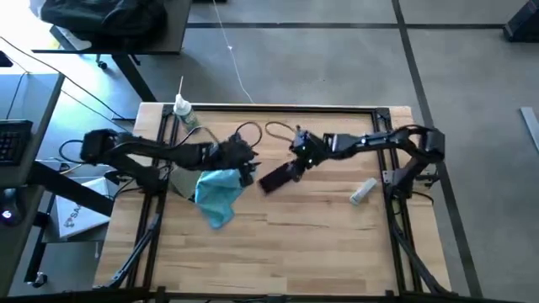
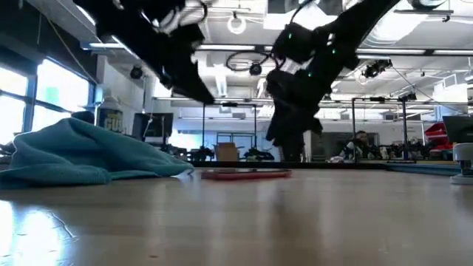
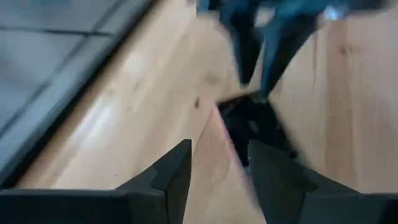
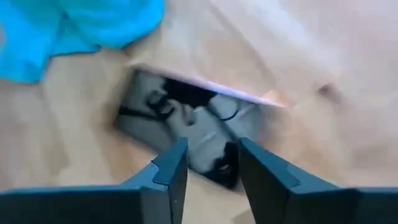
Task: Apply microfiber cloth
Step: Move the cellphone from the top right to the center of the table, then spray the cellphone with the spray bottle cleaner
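The turquoise microfiber cloth (image 1: pixel 217 189) lies crumpled in a heap on the wooden table, left of centre; it also shows in the low view (image 2: pixel 81 151) and the right wrist view (image 4: pixel 74 25). My left gripper (image 1: pixel 248 164) hangs open above the table just past the cloth's far right side, touching nothing (image 3: pixel 219 168). My right gripper (image 1: pixel 296 162) is open too and hovers over a flat dark glossy slab (image 1: pixel 282 176) lying on the table right of the cloth. The slab's face (image 4: pixel 186 124) mirrors the gripper.
A small white spray bottle (image 1: pixel 364 191) lies on its side at the right. Another bottle (image 1: pixel 184 109) stands at the far left corner. Black cables (image 1: pixel 269 130) loop along the far edge. An olive flat thing (image 1: pixel 179 182) peeks out at the cloth's left.
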Robot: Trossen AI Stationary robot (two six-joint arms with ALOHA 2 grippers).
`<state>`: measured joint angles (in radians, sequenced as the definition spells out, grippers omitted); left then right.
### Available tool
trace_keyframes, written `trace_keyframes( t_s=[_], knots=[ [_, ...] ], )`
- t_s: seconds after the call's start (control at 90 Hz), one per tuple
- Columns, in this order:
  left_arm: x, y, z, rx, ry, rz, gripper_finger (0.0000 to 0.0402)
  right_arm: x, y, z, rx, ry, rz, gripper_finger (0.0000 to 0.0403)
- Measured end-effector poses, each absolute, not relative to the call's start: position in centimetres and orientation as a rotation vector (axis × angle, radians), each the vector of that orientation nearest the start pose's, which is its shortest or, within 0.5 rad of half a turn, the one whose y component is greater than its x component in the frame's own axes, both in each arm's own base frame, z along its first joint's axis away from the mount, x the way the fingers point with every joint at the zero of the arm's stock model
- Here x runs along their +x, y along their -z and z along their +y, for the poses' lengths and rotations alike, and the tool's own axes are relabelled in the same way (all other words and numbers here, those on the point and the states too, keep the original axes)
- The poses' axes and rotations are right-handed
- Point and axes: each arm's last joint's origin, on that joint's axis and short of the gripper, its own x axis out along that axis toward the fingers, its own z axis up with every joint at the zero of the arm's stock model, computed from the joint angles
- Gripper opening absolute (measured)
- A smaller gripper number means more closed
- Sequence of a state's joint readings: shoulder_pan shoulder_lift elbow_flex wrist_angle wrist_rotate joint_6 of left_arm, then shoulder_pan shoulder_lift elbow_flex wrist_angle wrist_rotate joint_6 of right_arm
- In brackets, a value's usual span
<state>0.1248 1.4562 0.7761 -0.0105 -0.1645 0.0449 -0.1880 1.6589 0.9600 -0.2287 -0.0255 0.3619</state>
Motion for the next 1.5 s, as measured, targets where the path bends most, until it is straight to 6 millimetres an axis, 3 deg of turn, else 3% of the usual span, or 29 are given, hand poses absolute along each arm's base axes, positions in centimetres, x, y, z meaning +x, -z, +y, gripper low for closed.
trace_keyframes(
  t_s=[0.1,0.2,0.244,0.367,0.5,0.644,0.789,0.922,1.067,1.222,1.5],
  knots=[
    [29.1,-16.9,4.2,0.002,-0.087,0.852,0.0118,32.8,-18.4,-2.9,0.269,0.183,0.865,0.0079],
    [28.7,-14.2,2.6,-0.046,0.096,1.035,0.0111,33.1,-18.4,0.3,0.156,0.048,0.856,0.0074],
    [28.3,-13.1,1.6,-0.037,0.124,1.126,0.0109,33.4,-18.4,1.5,0.112,0.010,0.831,0.0073],
    [28.7,-11.9,-1.0,0.086,0.093,1.172,0.0105,33.9,-18.5,4.2,0.047,-0.044,0.765,0.0073],
    [30.0,-11.8,-3.1,0.207,0.033,1.032,0.0103,34.3,-18.1,6.6,0.057,-0.081,0.715,0.0073],
    [30.7,-12.2,-3.4,0.236,0.009,0.923,0.0103,34.5,-17.0,9.0,0.040,-0.140,0.697,0.0073],
    [29.1,-12.7,-3.6,0.214,0.076,1.063,0.0103,34.5,-14.5,11.1,-0.041,-0.208,0.744,0.0073],
    [27.9,-13.0,-4.3,0.200,0.084,1.144,0.0103,35.0,-13.7,12.6,-0.118,-0.248,0.773,0.0073],
    [28.1,-13.0,-5.5,0.242,0.152,1.099,0.0103,35.6,-14.9,13.9,-0.198,-0.249,0.887,0.0073],
    [29.0,-12.8,-5.8,0.319,0.180,1.018,0.0103,35.6,-14.0,14.9,-0.340,-0.258,1.023,0.0080],
    [29.7,-11.9,-5.9,0.393,0.224,0.989,0.0103,36.6,-12.8,13.6,-0.588,-0.181,1.024,0.0101]
  ],
)
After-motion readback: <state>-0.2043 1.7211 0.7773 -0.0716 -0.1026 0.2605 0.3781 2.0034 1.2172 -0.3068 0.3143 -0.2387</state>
